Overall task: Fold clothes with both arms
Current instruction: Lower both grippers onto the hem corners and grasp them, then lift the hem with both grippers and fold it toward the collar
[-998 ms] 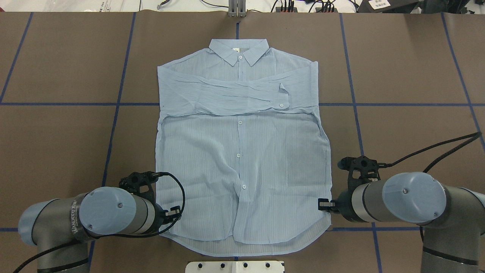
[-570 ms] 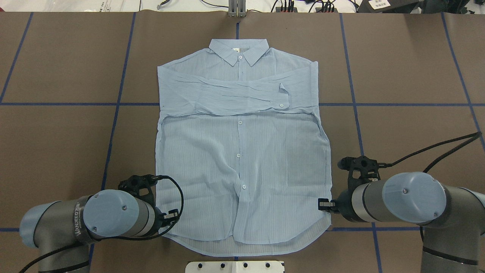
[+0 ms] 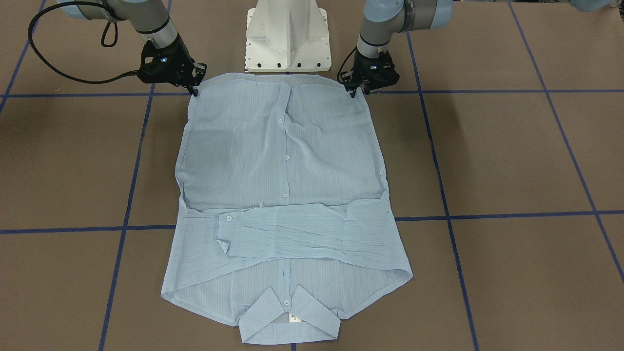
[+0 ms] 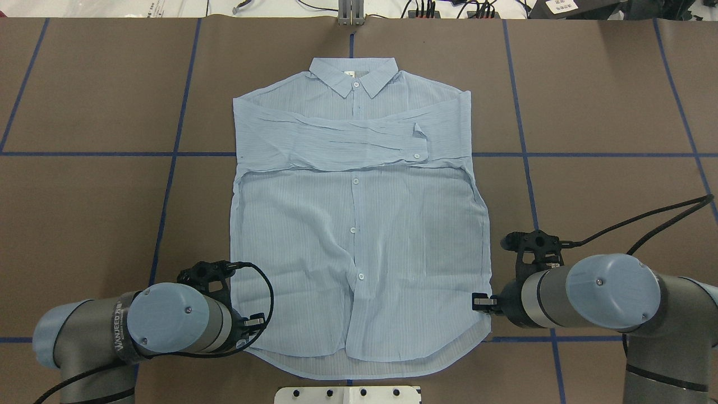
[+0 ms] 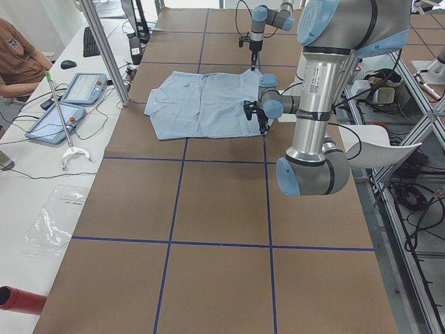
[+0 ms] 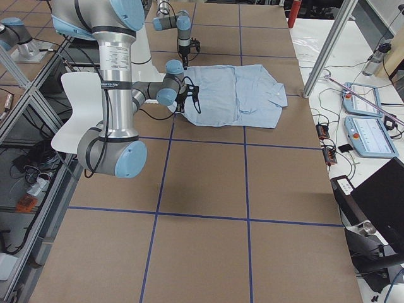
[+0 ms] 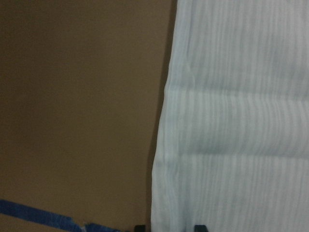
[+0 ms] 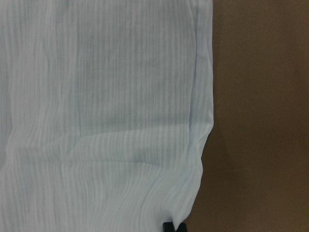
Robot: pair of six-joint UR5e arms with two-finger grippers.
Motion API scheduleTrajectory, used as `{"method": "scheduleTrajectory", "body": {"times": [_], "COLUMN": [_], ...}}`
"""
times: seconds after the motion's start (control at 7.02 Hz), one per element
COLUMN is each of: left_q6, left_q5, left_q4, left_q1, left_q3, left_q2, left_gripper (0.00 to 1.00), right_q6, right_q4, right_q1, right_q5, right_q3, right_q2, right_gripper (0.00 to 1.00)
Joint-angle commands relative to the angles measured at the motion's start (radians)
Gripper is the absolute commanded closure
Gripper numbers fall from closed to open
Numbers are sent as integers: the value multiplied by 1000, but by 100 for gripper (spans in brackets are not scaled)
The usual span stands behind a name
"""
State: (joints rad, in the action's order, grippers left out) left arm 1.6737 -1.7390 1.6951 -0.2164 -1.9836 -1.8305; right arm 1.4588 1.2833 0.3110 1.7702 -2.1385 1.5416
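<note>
The pale blue striped shirt (image 4: 359,224) lies flat and face up on the brown table, collar (image 4: 353,76) at the far side, both sleeves folded across the chest. It also shows in the front view (image 3: 282,161). My left gripper (image 4: 255,324) stands low at the shirt's near left hem corner. In the left wrist view its fingertips (image 7: 139,227) are apart and straddle the shirt's side edge (image 7: 161,159). My right gripper (image 4: 478,303) is at the near right hem corner. In the right wrist view (image 8: 174,226) it is closed on the cloth's edge.
The white pedestal base (image 3: 287,34) stands just behind the shirt's hem, between the arms. Blue tape lines (image 4: 168,154) grid the brown table cover. Tablets (image 5: 83,87) and a metal frame post (image 5: 108,52) are beyond the far table edge.
My left arm has barely moved, and its gripper is still at the near left hem corner. The right arm and the shirt have not moved.
</note>
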Motion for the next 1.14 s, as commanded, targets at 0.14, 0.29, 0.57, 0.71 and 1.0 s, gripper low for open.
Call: {"method": "scheduleTrajectory", "body": {"times": [0.14, 0.29, 0.57, 0.71, 1.0], "left_q6": [0, -3, -50, -67, -90], "left_q5": [-5, -5, -7, -7, -5], "left_q4": [0, -2, -8, -8, -6], "left_q1": [-4, -18, -53, -60, -66], "left_q3": [-18, -68, -124, -126, -120], "left_q2": [-3, 8, 39, 51, 66], "left_gripper": [100, 100, 100, 100, 100], "right_q6": [-2, -2, -3, -3, -9], "right_q4": [1, 1, -2, -4, -4], "right_q1": [8, 31, 104, 127, 141], "right_q5": [0, 11, 115, 138, 146], "right_q3": [0, -3, -14, -14, -12], "right_q2": [0, -3, -9, -9, -8], "right_gripper": [100, 100, 100, 100, 100]}}
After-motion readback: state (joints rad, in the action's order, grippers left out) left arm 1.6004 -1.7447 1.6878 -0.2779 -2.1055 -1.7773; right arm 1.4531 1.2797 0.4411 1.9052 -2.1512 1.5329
